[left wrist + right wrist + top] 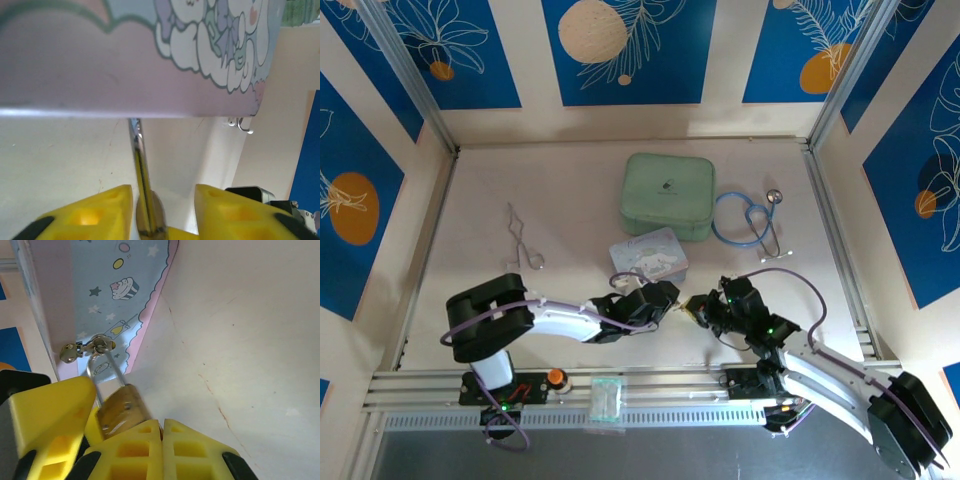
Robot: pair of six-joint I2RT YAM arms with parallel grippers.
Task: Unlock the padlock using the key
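Trouble looks likeliest at the padlock.

Top view: the left gripper (665, 298) and right gripper (708, 310) meet nose to nose just in front of the tin (648, 258). The padlock (692, 306) is a gold speck between them. The tin's lid is down and nothing of its contents shows. The green case (668, 196) behind it is zipped, its contents hidden too.

Left wrist view: the padlock hangs edge-on between the yellow fingers (95, 215), from the tin's lower edge. The jaws stand partly apart. The padlock sits close by one finger with clear space to the other, so it looks unpinched. With that slack I judge it could swing or slide out, and regrasping it so near the tin wall would be awkward. No key or keyhole shows here, so I cannot tell whether the blade is in the lock.

Right wrist view: the right gripper's jaws are closed together, and the brass padlock body lies against their tip, its lower end hidden. I cannot tell whether a corner is nipped or it is merely propped. The shackle (107, 370) runs through the hasp (97, 347) on the tin's side, so the tin is locked. If the body is only propped, a push from the key could swing it on the hasp and off line. A pull could drag the light tin.
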